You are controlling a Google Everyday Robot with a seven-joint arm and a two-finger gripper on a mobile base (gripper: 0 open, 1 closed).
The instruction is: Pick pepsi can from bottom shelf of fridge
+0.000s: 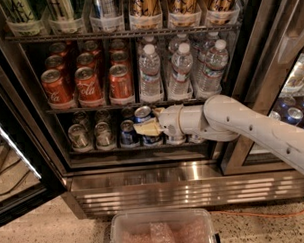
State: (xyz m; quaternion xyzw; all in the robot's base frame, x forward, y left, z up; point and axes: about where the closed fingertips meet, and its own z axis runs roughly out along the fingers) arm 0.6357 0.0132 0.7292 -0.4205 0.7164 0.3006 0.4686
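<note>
The fridge [194, 188] stands open, and its ribbed steel base panel shows. On the bottom shelf [108, 150] stand silver-grey cans [79, 137] at the left and blue cans in the middle. A pepsi can [141, 114] is held in my gripper, lifted off the shelf, with a second blue can [127, 134] just left of it. My gripper [146, 127] reaches in from the right. Its cream tips lie across the front of the pepsi can and hide the can's middle. The white arm [232, 121] covers the right lanes of the shelf.
Red Coca-Cola cans [88, 84] and water bottles [181, 71] fill the rack above. Tall cans stand in tubs on the top rack. A clear plastic bin [163, 230] sits on the floor in front. The glass door frame [260, 79] is at the right.
</note>
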